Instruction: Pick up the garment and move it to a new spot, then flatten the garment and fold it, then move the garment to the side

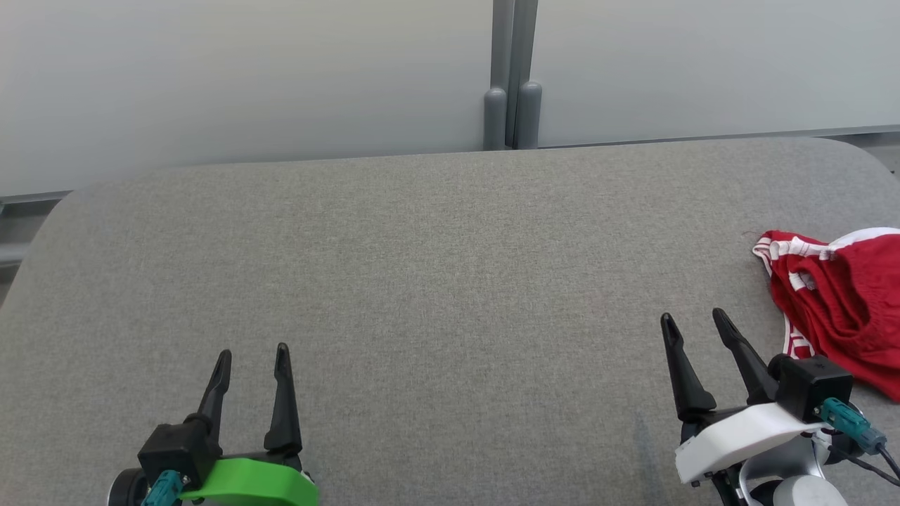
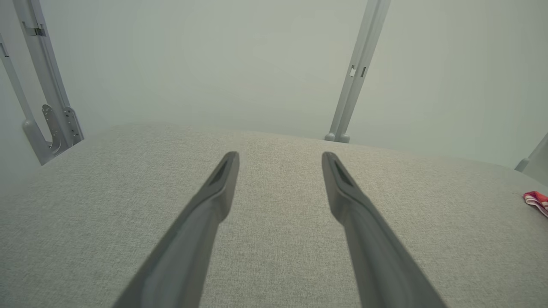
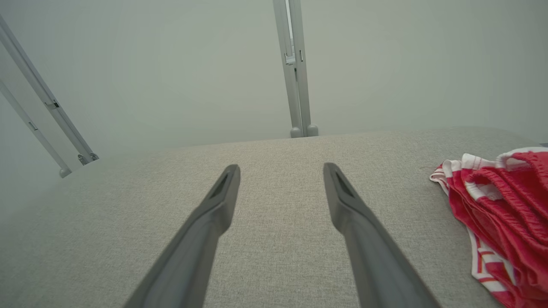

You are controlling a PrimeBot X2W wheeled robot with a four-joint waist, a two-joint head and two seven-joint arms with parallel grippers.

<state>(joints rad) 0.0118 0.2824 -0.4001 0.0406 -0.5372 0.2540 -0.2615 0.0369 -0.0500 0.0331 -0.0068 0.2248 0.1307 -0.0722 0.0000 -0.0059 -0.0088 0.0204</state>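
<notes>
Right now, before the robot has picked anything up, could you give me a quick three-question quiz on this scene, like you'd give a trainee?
1. Multiple choice: which gripper is nearer the red and white garment? A) left gripper B) right gripper
2. True or false: the garment lies neatly folded in the middle of the grey table.
3. Fill in the blank: both grippers stand ___ and hold nothing.

Key:
1. B
2. False. It lies crumpled far over on the robot's right side of the table.
3. open
</notes>
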